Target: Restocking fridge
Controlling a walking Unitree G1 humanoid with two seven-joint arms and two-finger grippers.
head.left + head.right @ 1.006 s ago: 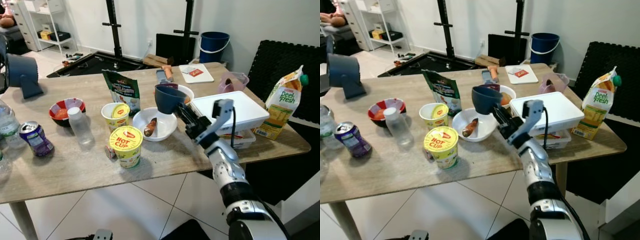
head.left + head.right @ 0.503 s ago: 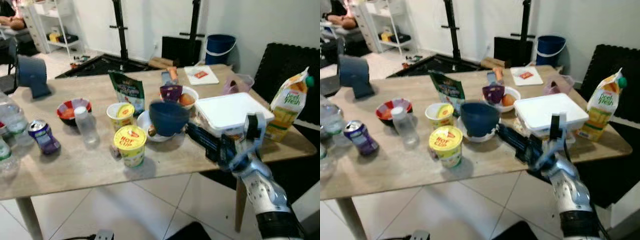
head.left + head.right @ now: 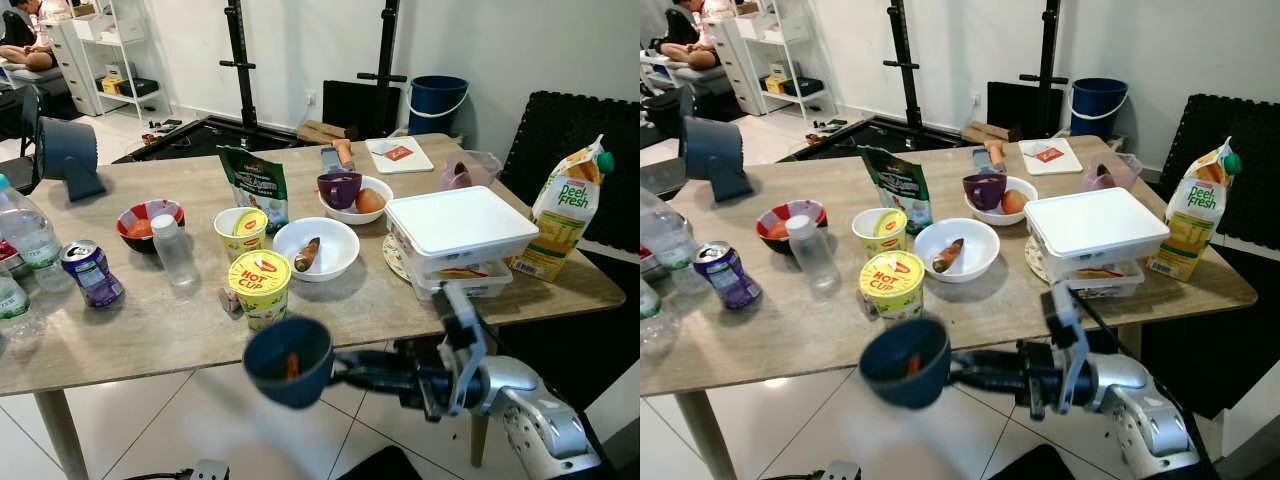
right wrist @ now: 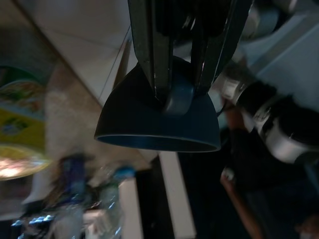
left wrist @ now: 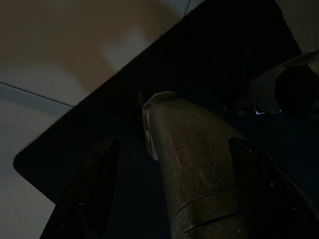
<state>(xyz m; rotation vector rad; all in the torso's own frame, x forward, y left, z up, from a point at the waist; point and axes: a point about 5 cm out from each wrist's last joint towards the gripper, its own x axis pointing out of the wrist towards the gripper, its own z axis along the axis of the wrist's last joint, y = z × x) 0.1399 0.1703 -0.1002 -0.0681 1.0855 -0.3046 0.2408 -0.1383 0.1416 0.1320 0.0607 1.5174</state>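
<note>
My right gripper (image 3: 345,378) is shut on the small handle of a dark blue bowl (image 3: 289,360). It holds the bowl out in front of the table's near edge, higher than the tabletop and over the tiled floor. The bowl tilts its mouth toward me, and a small orange piece lies inside. In the right wrist view the two fingers (image 4: 149,59) clamp the handle of the bowl (image 4: 157,117) from above. In the dark left wrist view the left gripper's fingers (image 5: 92,191) stand wide apart with nothing between them.
The wooden table (image 3: 150,340) carries a yellow noodle cup (image 3: 253,288), a white bowl (image 3: 316,247) with a sausage, a white lidded box (image 3: 460,222), a juice carton (image 3: 570,205), a purple can (image 3: 90,272), a plastic bottle (image 3: 172,250) and a red bowl (image 3: 148,220). A person (image 3: 30,50) sits far back left.
My right gripper has carried the blue bowl from above the white bowl, down and toward me, off the table's front edge. The camera also shifted.
</note>
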